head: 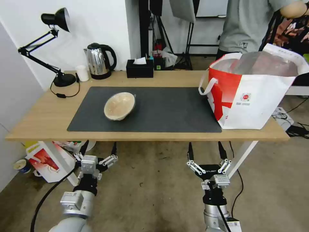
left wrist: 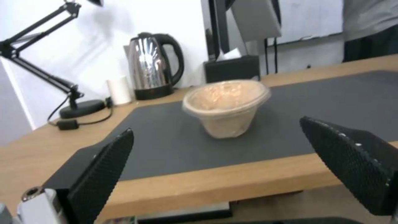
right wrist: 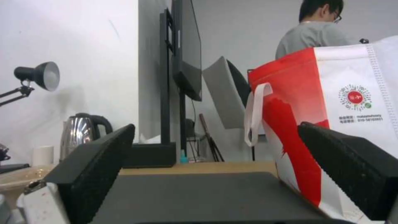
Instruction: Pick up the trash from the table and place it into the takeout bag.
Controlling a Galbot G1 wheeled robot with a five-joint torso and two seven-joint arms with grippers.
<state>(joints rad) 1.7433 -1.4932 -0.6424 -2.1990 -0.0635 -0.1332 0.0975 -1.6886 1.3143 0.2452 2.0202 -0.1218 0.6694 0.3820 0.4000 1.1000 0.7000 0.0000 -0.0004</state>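
A white-walled room with camera stands behind holds a long light-wood table (head: 42, 119) on white legs, topped by a dark grey mat (head: 167, 109). Along the far edge stand a black desk lamp (head: 53, 48), a small white cup (head: 82, 73), a steel kettle (head: 99, 60) and a black tissue box (head: 139, 68); none of these is trash.

One piece of trash lies on the table: a beige paper bowl (head: 119, 105), upright on its base on the left part of the mat, its mouth seemingly covered with clear film. Nothing can be made out inside it. The takeout bag (head: 251, 93), white with red panels, stands upright at the right end of the table, partly on the mat, well apart from the bowl. Its mouth is open and the silver lining shows, but what lies in it cannot be told.

Judging from this, the job is mostly done: only the bowl is left to lift and drop into the bag.

Both grippers are held in front of the near table edge, above table-top height. The left tool (head: 98, 153) is spread wide and empty, roughly in line with the bowl. The right tool (head: 206, 151) is likewise spread and empty, nearer the bag.
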